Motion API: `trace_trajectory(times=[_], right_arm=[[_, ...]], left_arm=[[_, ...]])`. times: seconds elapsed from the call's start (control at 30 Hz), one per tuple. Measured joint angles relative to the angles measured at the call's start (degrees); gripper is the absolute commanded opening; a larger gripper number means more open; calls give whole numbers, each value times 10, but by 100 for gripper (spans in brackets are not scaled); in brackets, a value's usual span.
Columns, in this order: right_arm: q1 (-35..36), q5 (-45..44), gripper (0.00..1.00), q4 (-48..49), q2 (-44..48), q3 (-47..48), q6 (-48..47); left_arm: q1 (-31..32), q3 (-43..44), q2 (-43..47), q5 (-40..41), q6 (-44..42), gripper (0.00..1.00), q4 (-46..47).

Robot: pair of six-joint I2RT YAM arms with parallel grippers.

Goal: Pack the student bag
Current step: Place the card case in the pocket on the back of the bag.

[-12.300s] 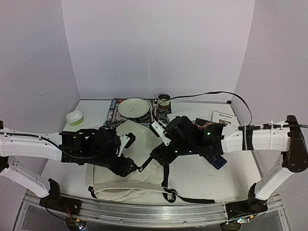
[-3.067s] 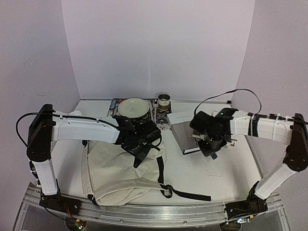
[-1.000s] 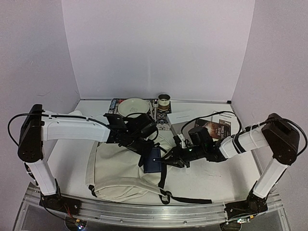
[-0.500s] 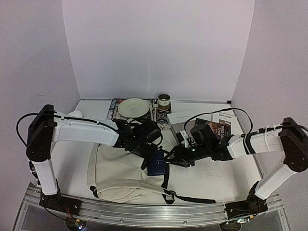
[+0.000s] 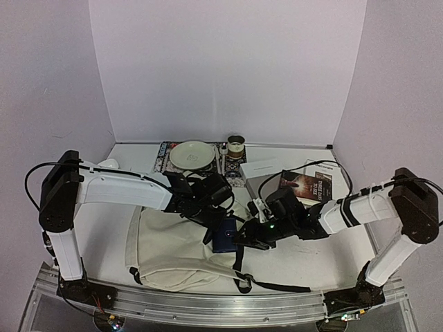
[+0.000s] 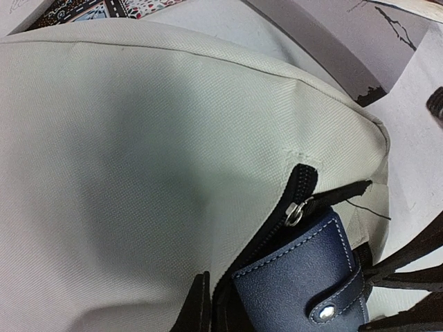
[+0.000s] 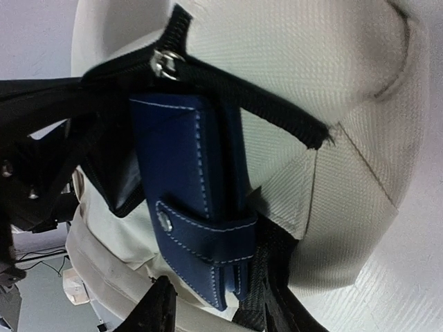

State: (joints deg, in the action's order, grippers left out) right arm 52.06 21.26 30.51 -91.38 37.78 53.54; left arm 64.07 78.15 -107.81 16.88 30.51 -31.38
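Note:
The student bag (image 5: 166, 242), a big cream backpack with black zip and straps, lies flat at front centre. My left gripper (image 5: 210, 221) is shut on the fabric edge beside the open zip and holds the mouth apart; in the left wrist view its tips (image 6: 211, 306) pinch that edge. A navy snap-tab wallet (image 5: 223, 235) stands half inside the opening (image 6: 304, 283). My right gripper (image 5: 243, 238) is at the wallet's outer end. In the right wrist view the wallet (image 7: 187, 159) sits between the spread fingers of the right gripper (image 7: 218, 310), with a gap on the left side.
A plate (image 5: 192, 153) on a patterned mat (image 5: 163, 158) and a small cup (image 5: 237, 145) stand at the back. A white box (image 5: 261, 168), a grey book (image 5: 257, 185), a dark book (image 5: 308, 183) and a white booklet (image 5: 322, 168) lie at the right. A black strap (image 5: 277, 285) trails near the front edge.
My right gripper's jaws have spread apart around the wallet, and the wallet has shifted slightly towards the front in the bag's mouth. My left gripper keeps its pinch on the bag.

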Motion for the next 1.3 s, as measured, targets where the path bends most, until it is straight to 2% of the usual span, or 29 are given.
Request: trace_trajectory(times=[0.33,0.67,0.73,1.3], right_arm=[[10,1,43,24,-30,0,3],[10,12,4,23,-33,1,-10],[10,20,0,19,-33,8,-15],[10,99,0,-10,-41,80,-14]], left_arm=[[0,0,0,-3,5,0,0],[0,0,0,-7,8,0,6],[0,0,0,-7,4,0,6],[6,-18,32,13,-72,0,4]])
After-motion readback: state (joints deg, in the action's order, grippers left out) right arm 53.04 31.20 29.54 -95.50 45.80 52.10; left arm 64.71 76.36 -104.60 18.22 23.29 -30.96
